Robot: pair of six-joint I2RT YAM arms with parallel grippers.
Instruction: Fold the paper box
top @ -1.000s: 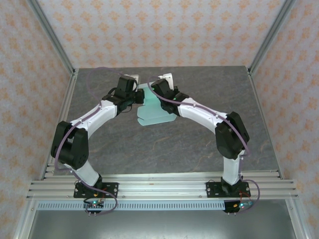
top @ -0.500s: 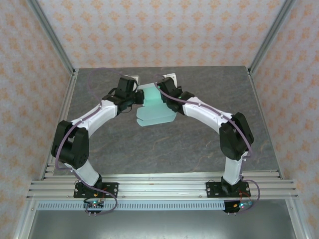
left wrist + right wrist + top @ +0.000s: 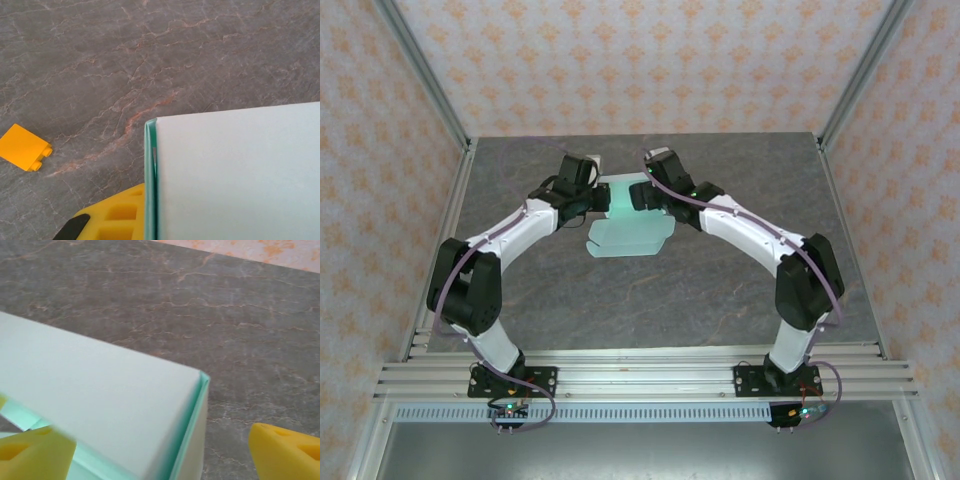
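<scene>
Lying lengthwise left-to-right, paper box (image 3: 630,235) sits clamped in left pincer (image 3: 605,198), right pincer (image 3: 638,193) apart.

Arms (image 3: 510,235): white shells, black joints, thin purple cables (image 3: 525,140); fingers (image 3: 117,217) yellow, hollow-ribbed; bases (image 3: 515,380) black.

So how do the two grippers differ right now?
The left gripper is shut on the paper box at a folded edge; the right gripper is open, fingers spread either side of a corner. The left sits at the box's left side, the right at its right. Both are at its far end.
</scene>
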